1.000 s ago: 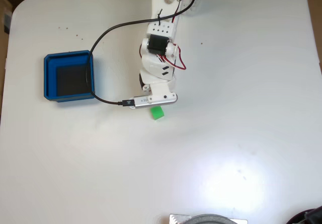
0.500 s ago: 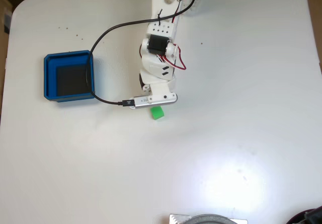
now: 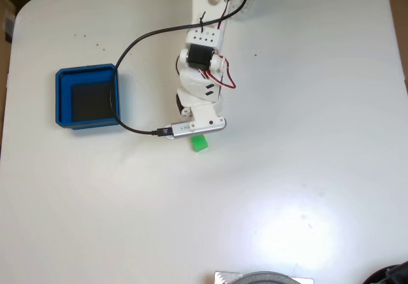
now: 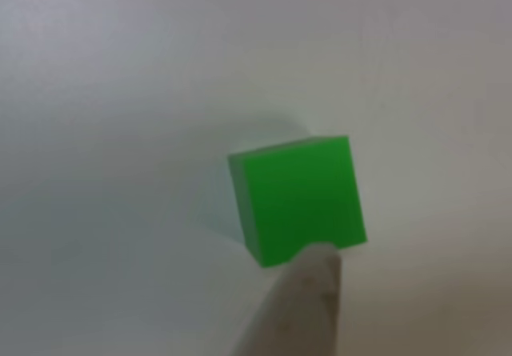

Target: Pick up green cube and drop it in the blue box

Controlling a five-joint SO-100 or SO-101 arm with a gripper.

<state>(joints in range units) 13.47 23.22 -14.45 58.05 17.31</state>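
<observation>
One green cube (image 3: 200, 143), one blue box (image 3: 87, 96), one arm — on a white table (image 3: 306, 137).

We count a single cube lying flat just below the wrist in the fixed view, slightly turned, with no long axis; one pale fingertip (image 4: 300, 304) meets its near edge in the other view (image 4: 300, 198). Box well apart, left. Whether the gripper (image 3: 199, 134) is parted or closed — we cannot tell.

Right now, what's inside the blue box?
The blue box holds nothing I can see: in the fixed view its dark floor is bare. A black cable runs over its right wall and hides a thin strip there. The green cube lies on the table by the arm.
</observation>
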